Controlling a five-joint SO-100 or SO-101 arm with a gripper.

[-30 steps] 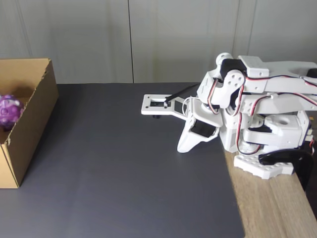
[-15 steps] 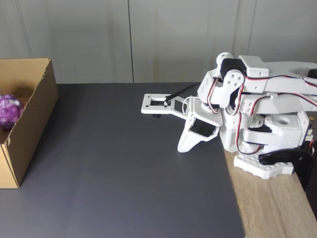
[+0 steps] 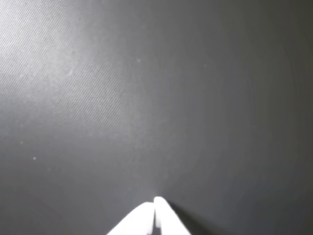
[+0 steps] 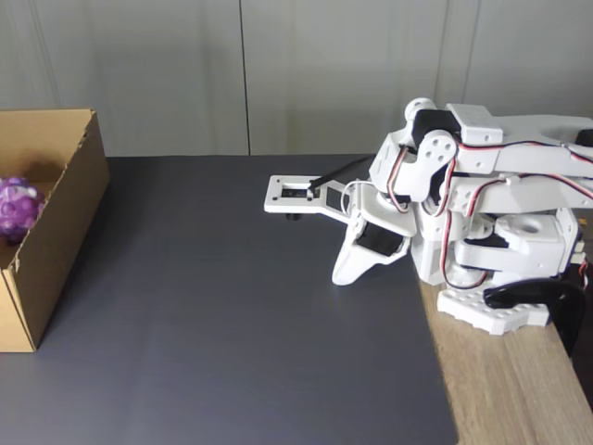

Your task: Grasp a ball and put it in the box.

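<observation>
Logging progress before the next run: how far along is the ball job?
Looks done: the bumpy purple-and-white rubbery ball sits inside the brown cardboard box. Nothing is in hand; the white end effector is shut and empty over the dark mat. Nothing visibly remains.

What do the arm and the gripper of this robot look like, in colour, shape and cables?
The arm is made of white plastic shells with black motor blocks set in the joints. Thin red, white and black cables loop along its side. Its white base sits by a black clamp at the table edge. The gripper is white too, with tapering pointed fingers.
</observation>
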